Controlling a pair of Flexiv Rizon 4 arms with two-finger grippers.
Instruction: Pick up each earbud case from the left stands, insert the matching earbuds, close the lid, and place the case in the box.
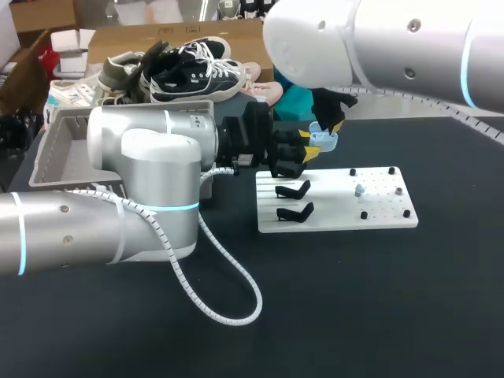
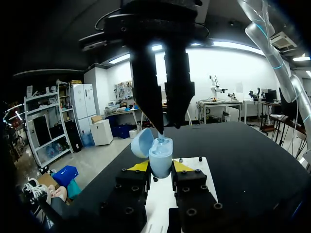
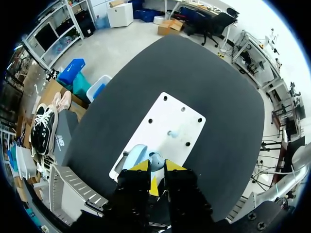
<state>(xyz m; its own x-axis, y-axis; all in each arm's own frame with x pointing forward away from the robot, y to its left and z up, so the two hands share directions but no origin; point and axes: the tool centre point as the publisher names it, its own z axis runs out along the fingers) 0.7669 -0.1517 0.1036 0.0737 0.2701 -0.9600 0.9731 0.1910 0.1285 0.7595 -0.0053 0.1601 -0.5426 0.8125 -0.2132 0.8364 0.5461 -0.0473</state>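
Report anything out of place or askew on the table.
Nothing stands out. The earbud case sits upright, lid open, between the fingers of the left gripper above the white board; both black stands sit empty on it.

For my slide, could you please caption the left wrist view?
Left gripper holds the open case; right gripper poised directly above it.

Black table point(image 1: 378, 315), white plate point(image 1: 331, 209), black pegs point(image 1: 406, 213)

Head: high behind, looking down. Left wrist: low, close. Right wrist: overhead. Shared: blue case point(image 2: 160, 158), white board point(image 1: 339, 214).
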